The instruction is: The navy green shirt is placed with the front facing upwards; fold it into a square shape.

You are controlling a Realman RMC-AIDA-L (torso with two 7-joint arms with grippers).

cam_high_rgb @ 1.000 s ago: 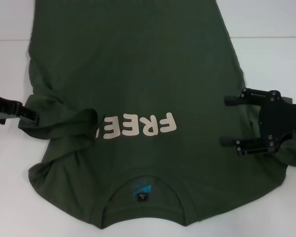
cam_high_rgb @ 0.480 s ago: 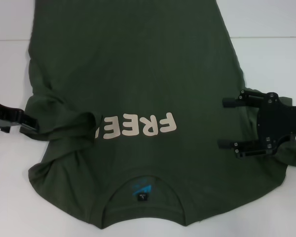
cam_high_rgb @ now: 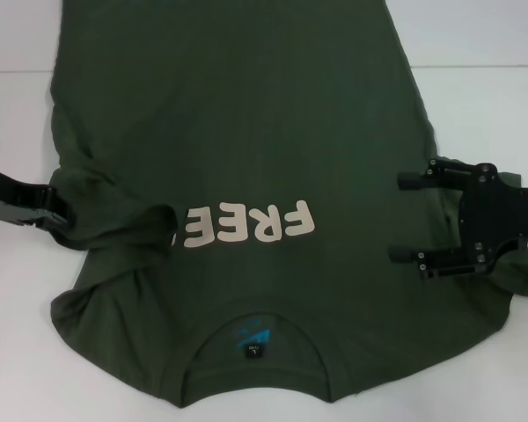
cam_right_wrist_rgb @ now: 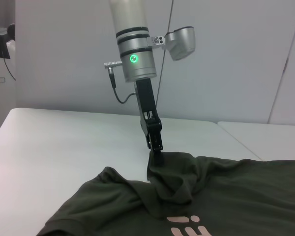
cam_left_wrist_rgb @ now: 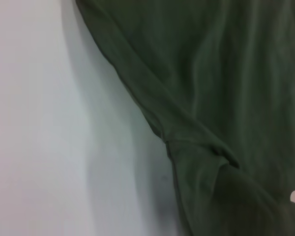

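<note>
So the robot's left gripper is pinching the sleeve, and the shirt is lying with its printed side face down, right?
Not quite. The left gripper does pinch the sleeve, but the navy green shirt lies printed side up: the head view shows the cream "FREE" lettering on top.

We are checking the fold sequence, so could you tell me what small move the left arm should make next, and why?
Probably carry the pinched sleeve a little further inward over the chest. The left gripper is shut on the left sleeve of the navy green shirt, which is bunched beside the FREE lettering and not yet laid flat. The right gripper hovers open over the other side.
</note>
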